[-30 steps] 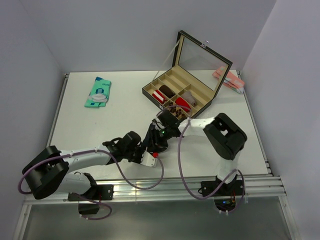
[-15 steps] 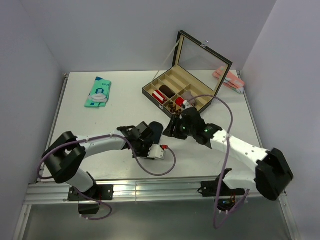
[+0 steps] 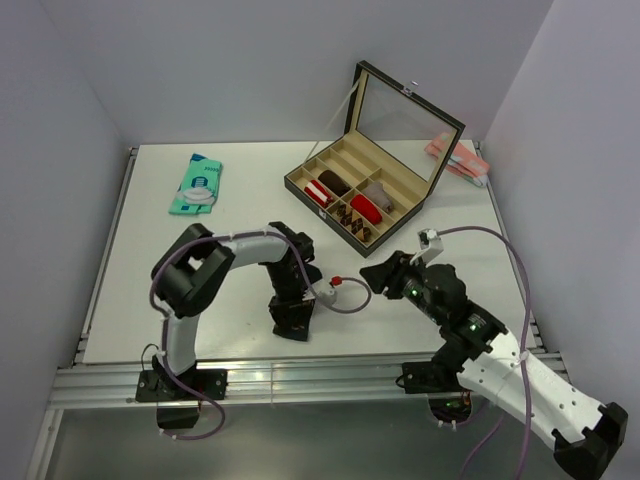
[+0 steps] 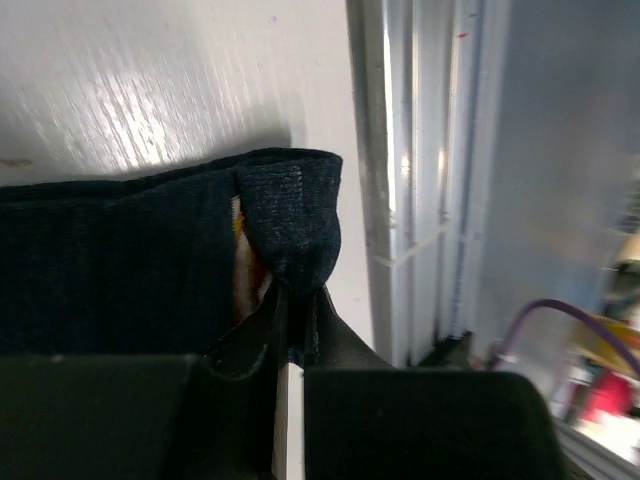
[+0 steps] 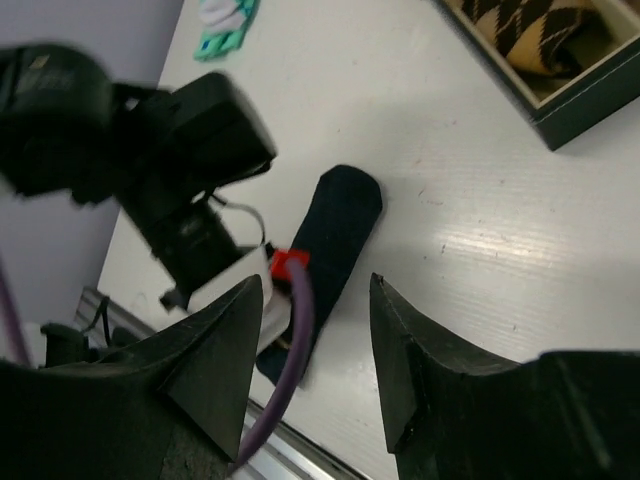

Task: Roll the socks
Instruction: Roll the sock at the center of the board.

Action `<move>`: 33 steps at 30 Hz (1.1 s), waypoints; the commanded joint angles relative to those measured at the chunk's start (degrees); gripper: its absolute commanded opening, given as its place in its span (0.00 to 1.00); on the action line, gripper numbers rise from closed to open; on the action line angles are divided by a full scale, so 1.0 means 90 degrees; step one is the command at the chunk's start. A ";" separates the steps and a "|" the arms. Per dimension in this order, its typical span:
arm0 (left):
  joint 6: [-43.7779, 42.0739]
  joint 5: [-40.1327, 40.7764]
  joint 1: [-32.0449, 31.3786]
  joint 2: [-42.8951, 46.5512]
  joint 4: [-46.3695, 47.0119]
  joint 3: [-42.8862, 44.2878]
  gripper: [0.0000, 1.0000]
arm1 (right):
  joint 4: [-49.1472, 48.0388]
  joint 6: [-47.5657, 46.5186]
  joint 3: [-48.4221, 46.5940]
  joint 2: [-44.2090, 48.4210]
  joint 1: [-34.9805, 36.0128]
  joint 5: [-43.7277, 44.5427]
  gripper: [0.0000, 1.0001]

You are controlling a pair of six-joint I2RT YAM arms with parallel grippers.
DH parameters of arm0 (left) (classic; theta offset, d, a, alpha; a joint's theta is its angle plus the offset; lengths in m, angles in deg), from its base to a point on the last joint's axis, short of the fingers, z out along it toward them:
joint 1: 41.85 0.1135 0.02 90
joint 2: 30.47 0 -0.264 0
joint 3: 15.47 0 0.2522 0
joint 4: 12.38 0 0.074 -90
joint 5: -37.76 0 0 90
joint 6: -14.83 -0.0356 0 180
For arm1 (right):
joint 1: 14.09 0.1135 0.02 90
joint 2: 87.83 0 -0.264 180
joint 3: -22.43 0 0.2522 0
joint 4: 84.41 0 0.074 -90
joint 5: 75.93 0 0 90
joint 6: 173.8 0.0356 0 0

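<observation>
One navy sock (image 5: 340, 228) lies flat on the worktop (image 5: 480, 240), near its front edge. The left tool (image 4: 296, 292) is pinched tight on a folded corner of it. The right tool (image 5: 316, 288) hovers apart from the sock, fingers half spread, holding nothing. Behind them stands one open box (image 3: 352, 198) with rolls in its compartments, among them a dark brown roll (image 3: 338, 185). One teal packet (image 3: 197, 184) lies far to the left.

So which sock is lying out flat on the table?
The dark navy fabric sock at the white table's front edge, pinched by the left gripper; the other socks sit rolled inside the black compartmented box.
</observation>
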 commanded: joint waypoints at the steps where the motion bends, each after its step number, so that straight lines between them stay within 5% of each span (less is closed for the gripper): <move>1: -0.0663 -0.0736 0.0347 -0.0722 -0.1262 0.0424 0.06 | -0.0429 -0.0447 0.0357 0.0395 0.0430 0.0240 0.54; 8: -0.0850 -0.0961 0.1060 -0.1660 -0.1723 0.1031 0.06 | -0.0683 -0.0808 0.0622 0.0309 0.2381 0.1790 0.53; 15: -0.0566 -0.0688 0.1275 -0.1769 -0.1137 0.0729 0.06 | -0.0644 -0.1121 -0.0012 -0.0609 0.3156 0.2826 0.55; 19: -0.0498 -0.0717 0.1324 -0.1886 -0.1020 0.0738 0.06 | -0.1092 -0.1784 -0.0480 -0.1184 0.3244 0.2010 0.56; 25: 0.0067 -0.0415 0.1422 -0.1886 -0.0386 0.0680 0.06 | -0.1249 -0.2283 -0.1038 -0.2951 0.4189 0.2078 0.56; 33: 0.0722 0.0064 0.1491 -0.1837 0.0376 0.0582 0.06 | -0.1708 -0.2869 -0.1662 -0.4729 0.4250 0.1149 0.57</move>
